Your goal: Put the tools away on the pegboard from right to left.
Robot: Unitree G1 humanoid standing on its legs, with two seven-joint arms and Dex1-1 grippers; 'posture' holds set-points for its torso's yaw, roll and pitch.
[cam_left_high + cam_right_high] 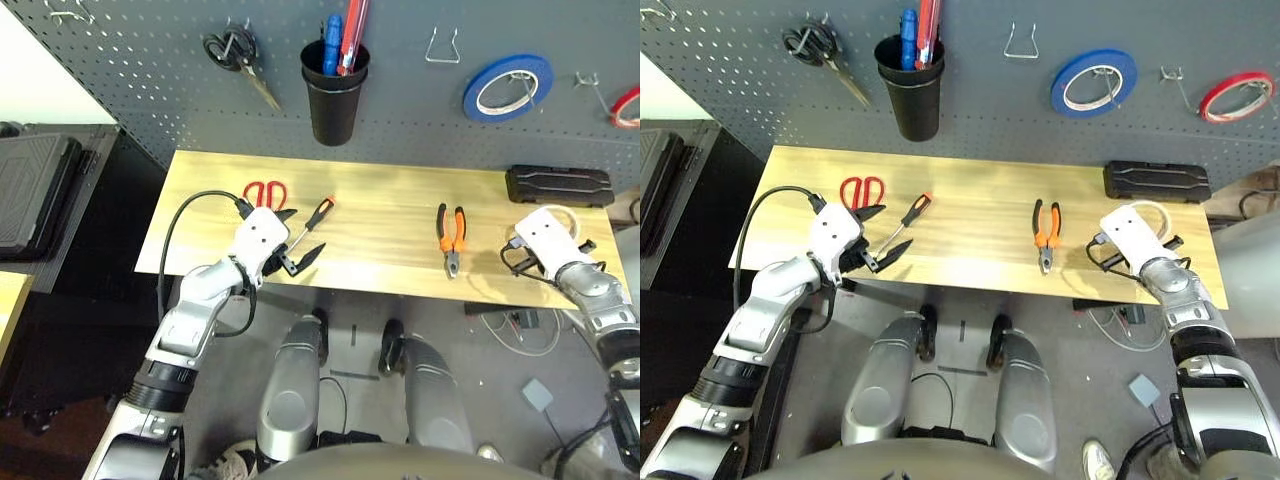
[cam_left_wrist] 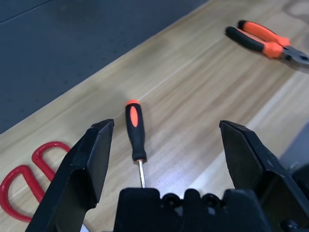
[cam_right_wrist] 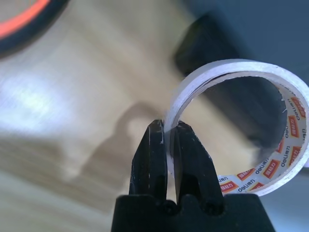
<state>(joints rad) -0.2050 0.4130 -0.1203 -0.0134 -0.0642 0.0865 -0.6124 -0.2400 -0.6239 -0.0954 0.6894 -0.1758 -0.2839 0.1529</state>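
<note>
Near edge of the worktop: left gripper (image 2: 164, 159) spread wide over the screwdriver (image 2: 135, 131), scissors (image 1: 265, 192) beside it. Right gripper (image 3: 167, 145) pinches the wall of the tape roll (image 3: 270, 121) at the right end. Pliers (image 1: 451, 235) lie between. Beyond, the pegboard (image 1: 150, 60). Risk: so thin a pinch may let the roll swing or slip while being hooked.

Workshop bench: grey pegboard (image 1: 150, 90) w/ hooks, tape rolls, scissors & tool cup (image 1: 334, 90) above a wooden worktop (image 1: 390, 215) strewn w/ hand tools
</note>
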